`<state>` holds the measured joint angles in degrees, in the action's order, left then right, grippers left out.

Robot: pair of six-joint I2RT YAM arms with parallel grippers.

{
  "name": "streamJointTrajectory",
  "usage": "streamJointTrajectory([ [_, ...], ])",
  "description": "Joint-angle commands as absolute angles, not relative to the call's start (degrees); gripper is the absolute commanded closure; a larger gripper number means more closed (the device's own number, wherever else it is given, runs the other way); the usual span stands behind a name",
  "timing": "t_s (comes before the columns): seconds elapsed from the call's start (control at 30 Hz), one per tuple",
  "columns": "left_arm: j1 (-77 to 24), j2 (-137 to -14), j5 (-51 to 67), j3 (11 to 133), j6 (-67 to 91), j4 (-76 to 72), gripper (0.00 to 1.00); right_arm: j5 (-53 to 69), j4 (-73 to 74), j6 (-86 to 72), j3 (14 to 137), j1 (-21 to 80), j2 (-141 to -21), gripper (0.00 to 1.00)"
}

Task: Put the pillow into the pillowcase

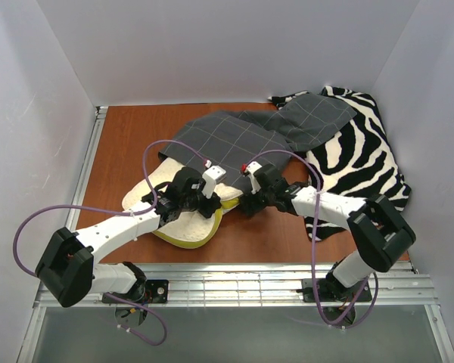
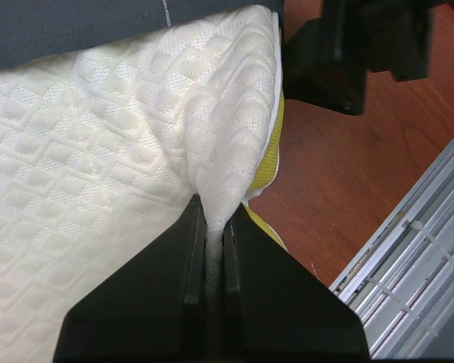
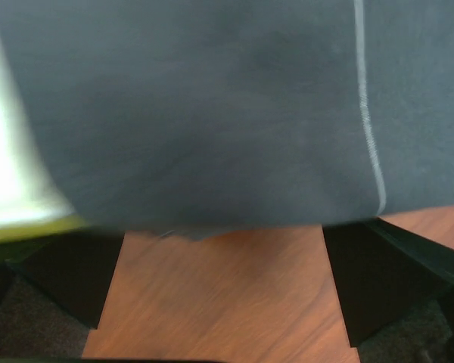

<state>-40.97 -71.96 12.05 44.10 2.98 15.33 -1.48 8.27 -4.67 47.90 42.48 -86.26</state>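
Cream pillow (image 1: 145,190) diagonal, near-left to far-right

Top camera high, near side, facing down; wrist cameras close; all share pillowcase (image 1: 234,140) edge.

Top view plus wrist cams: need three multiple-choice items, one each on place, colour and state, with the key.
1. Where on the table does the zebra-striped fabric lie?
A. near left corner
B. dead centre
C. far right corner

2. What colour is the side edge of the pillow?
A. yellow-green
B. red
C. blue

3. How do the left arm's jaws stand?
A. wide open over bare wood
B. shut on a pinched fold of the pillow
C. shut on nothing

Key:
1 C, the top view shows it at the far right.
2 A, the left wrist view shows a yellow-green strip below the cream top.
3 B, the left wrist view shows a fold of the pillow squeezed between them.
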Motion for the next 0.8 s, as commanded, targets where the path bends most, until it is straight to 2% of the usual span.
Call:
streamJointTrajectory([
  [0.0, -40.6, -70.4, 16.3, 46.6, 5.4, 14.1, 1.00, -8.7, 5.0, -5.9, 50.4, 42.7, -90.5, 0.10],
  [0.03, -40.3, -70.3, 16.3, 46.8, 5.5, 14.1, 1.00, -9.0, 5.0, -5.7, 50.9, 42.6, -91.2, 0.14],
  [0.07, -40.0, -70.3, 16.4, 46.8, 5.7, 14.2, 1.00, -9.3, 4.9, -5.7, 51.1, 42.6, -92.0, 0.34],
  [0.13, -38.5, -70.6, 16.3, 47.0, 6.8, 14.2, 1.00, -9.6, 4.7, -5.0, 51.9, 42.1, -91.9, 0.65],
  [0.17, -37.5, -70.8, 16.6, 47.2, 7.6, 14.3, 1.00, -9.1, 5.2, -4.7, 51.9, 41.9, -91.1, 0.92],
  [0.2, -36.2, -71.4, 17.5, 47.5, 9.1, 14.3, 1.00, -7.5, 5.4, -4.2, 52.0, 41.2, -90.1, 0.99],
  [0.37, -29.5, -71.6, 27.0, 48.8, 15.5, 7.8, 1.00, 23.0, 3.0, 1.8, 54.2, 40.9, -77.5, 0.99],
  [0.53, -28.1, -74.4, 25.7, 56.2, 24.8, 0.4, 1.00, 42.1, 12.7, 0.6, 71.9, 45.0, -83.0, 0.99],
  [0.57, -27.4, -74.6, 24.2, 57.0, 26.2, 0.4, 1.00, 43.9, 15.0, 0.4, 77.9, 46.2, -84.8, 0.99],
  [0.67, -23.7, -74.1, 21.4, 58.4, 32.3, -3.7, 1.00, 46.4, 15.6, -1.4, 82.3, 53.7, -84.6, 0.99],
  [0.77, -20.5, -73.6, 17.4, 57.1, 34.1, -4.4, 1.00, 46.0, 16.3, 1.5, 75.7, 53.6, -84.2, 0.99],
])
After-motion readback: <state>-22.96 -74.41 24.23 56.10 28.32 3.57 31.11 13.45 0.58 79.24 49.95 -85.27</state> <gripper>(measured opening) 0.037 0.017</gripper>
